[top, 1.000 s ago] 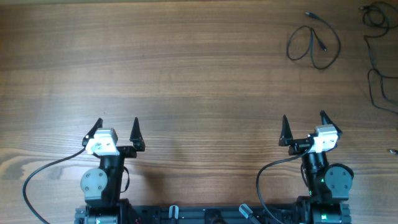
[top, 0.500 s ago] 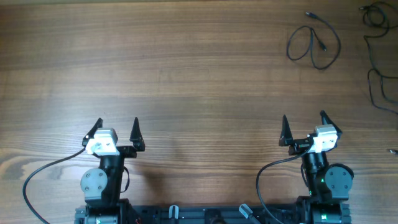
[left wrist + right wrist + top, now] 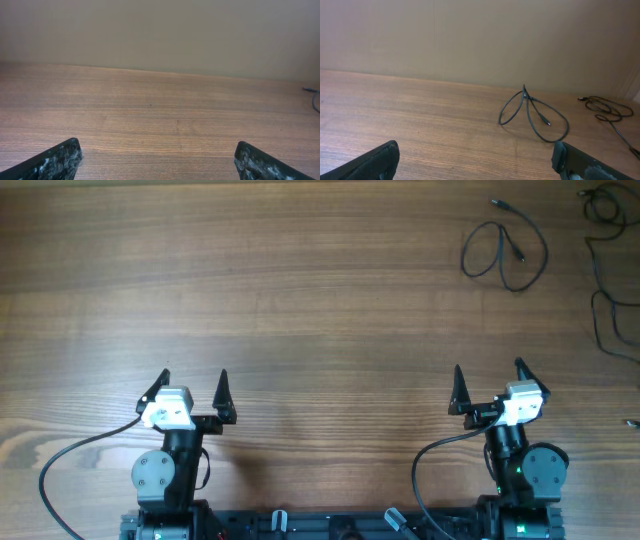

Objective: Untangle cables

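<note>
Two cables lie at the far right of the table. One thin black cable [image 3: 499, 260] lies there in a loose loop, seen ahead of my right wrist as a double loop [image 3: 524, 94]. A second cable [image 3: 594, 315] snakes along the right edge, and part of it [image 3: 602, 106] shows in the right wrist view. A short bit of cable [image 3: 315, 100] shows at the edge of the left wrist view. My left gripper [image 3: 194, 380] [image 3: 157, 150] is open and empty at the near left. My right gripper [image 3: 488, 370] [image 3: 475, 150] is open and empty at the near right, well short of the looped cable.
Bare wooden table [image 3: 300, 290] spreads between the grippers and the far edge. Thick black arm cables [image 3: 60, 460] [image 3: 425, 465] curl beside each arm base at the near edge. A plain beige wall [image 3: 470, 35] stands behind the table.
My left gripper has shifted very slightly to the right. The right arm and the cables have not moved.
</note>
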You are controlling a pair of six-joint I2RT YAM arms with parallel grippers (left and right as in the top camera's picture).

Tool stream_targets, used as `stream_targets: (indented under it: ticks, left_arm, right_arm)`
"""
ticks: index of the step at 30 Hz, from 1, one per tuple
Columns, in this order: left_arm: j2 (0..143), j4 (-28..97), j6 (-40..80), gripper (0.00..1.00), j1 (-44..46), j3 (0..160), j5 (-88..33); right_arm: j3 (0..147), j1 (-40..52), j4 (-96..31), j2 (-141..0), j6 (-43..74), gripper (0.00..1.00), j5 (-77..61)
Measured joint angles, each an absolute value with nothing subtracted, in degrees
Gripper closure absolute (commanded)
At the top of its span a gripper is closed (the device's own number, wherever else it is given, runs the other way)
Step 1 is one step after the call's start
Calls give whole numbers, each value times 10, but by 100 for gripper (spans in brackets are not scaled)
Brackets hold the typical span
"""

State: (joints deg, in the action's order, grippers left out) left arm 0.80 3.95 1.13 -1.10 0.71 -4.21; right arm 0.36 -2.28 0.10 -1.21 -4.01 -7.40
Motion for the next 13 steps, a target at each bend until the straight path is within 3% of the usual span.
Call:
stream_targets:
  ticks: [13]
  left_arm:
    - [8, 39, 11, 0, -11, 7, -42]
  right_arm:
    - [4, -23, 1, -12, -40, 1, -74]
